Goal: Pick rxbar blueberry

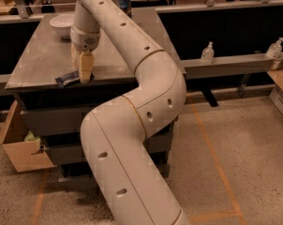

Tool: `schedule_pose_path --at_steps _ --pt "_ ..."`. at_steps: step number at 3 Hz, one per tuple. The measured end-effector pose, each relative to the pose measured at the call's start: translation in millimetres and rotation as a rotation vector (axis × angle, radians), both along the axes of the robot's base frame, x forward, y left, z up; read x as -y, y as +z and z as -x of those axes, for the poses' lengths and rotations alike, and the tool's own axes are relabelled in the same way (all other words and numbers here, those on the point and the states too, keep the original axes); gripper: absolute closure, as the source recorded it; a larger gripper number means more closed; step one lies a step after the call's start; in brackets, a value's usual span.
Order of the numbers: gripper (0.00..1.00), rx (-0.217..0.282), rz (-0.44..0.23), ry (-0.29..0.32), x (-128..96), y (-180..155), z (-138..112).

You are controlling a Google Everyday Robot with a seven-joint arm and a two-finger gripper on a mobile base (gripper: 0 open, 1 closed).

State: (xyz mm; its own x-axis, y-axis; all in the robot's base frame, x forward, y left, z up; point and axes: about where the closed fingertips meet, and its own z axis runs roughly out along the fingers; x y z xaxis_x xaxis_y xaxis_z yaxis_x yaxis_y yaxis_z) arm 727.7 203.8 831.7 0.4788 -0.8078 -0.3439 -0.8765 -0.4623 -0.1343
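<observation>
My gripper (84,73) pointed down at the desk's (43,60) front edge, over the right end of the rxbar blueberry (66,79), which lay flat near the front-left corner. Couldn't tell how wide my jaws stood.

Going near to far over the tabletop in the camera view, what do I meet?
rxbar blueberry at the front edge, with the gripper down at its right end → white bowl → can at the far edge.
</observation>
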Motion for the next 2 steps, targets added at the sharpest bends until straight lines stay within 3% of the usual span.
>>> schedule_pose_path --at_steps 2 --pt "1.0 0.0 0.0 0.0 0.0 0.1 0.2"
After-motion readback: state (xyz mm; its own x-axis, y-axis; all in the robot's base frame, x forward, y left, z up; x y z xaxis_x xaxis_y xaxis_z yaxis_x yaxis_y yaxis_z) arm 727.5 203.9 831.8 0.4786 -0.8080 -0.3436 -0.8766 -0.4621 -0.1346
